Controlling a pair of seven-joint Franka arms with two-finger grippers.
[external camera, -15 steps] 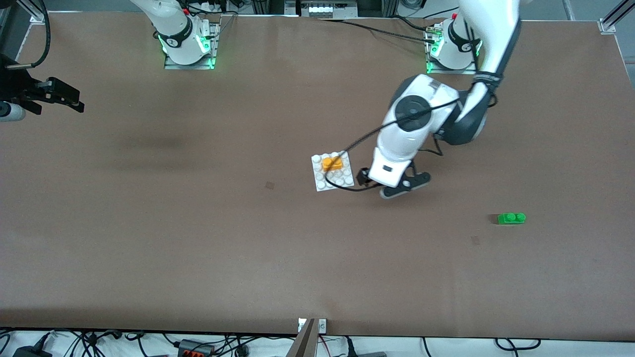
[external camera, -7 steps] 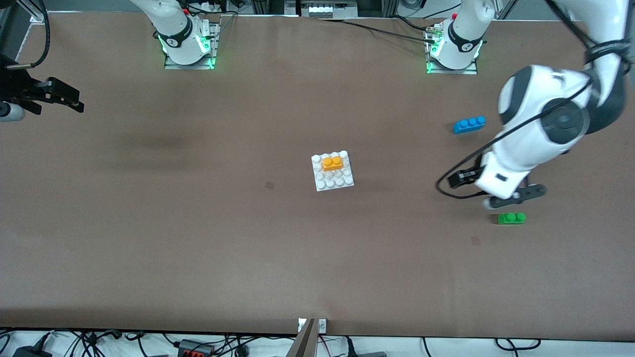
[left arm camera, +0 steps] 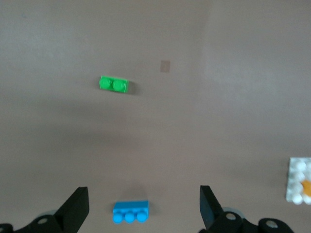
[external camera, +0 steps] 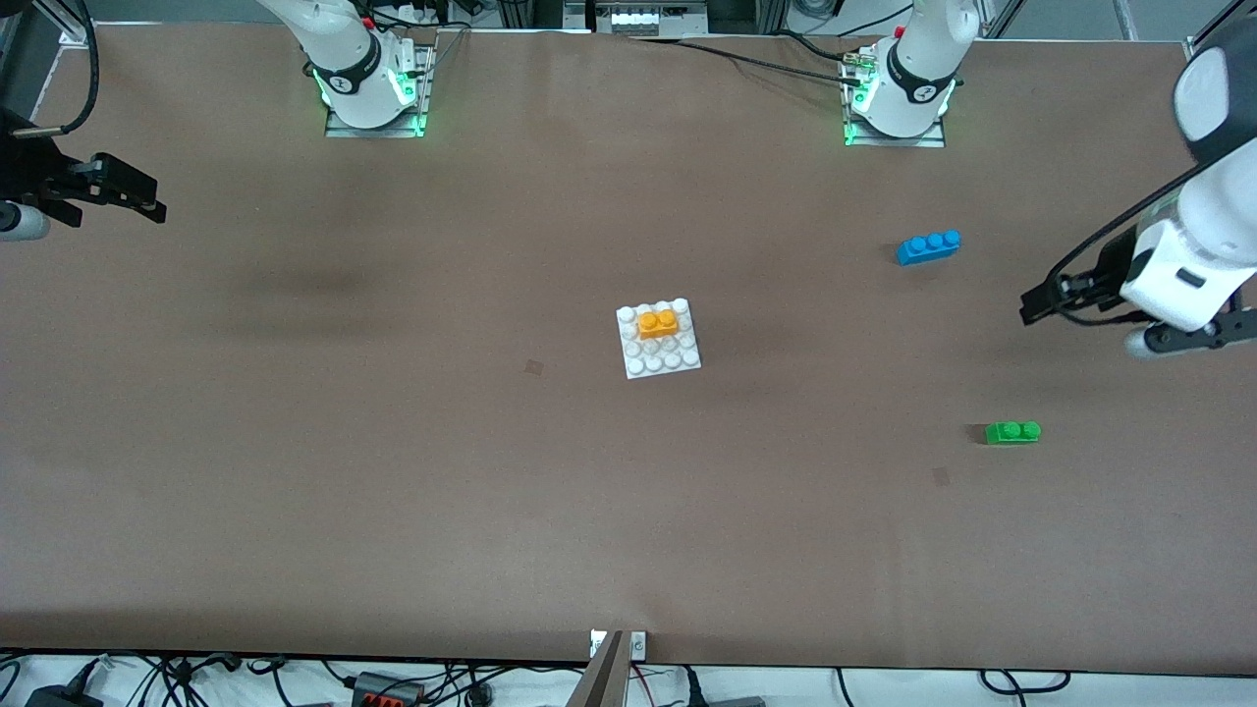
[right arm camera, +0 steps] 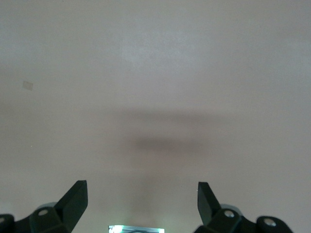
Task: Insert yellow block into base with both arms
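Sitting pressed onto the base (external camera: 660,340), mid-table, is the yellow block (external camera: 657,322); the left gripper (left arm camera: 143,213) is hanging spread and empty over the table's left-arm end, while the right gripper (right arm camera: 141,208) is waiting, spread and empty.

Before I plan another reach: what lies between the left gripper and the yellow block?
Front view: bare table between left gripper and yellow block; blue brick sits off that line.

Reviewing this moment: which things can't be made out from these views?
- Whether the yellow block is pressed fully into the base: too small in the front view.
- The base in the left wrist view: cut by the edge, only about half shows.
- The left gripper: cut by the front view's edge.
- The right gripper over the right arm's end of the table: small and dark in the front view.
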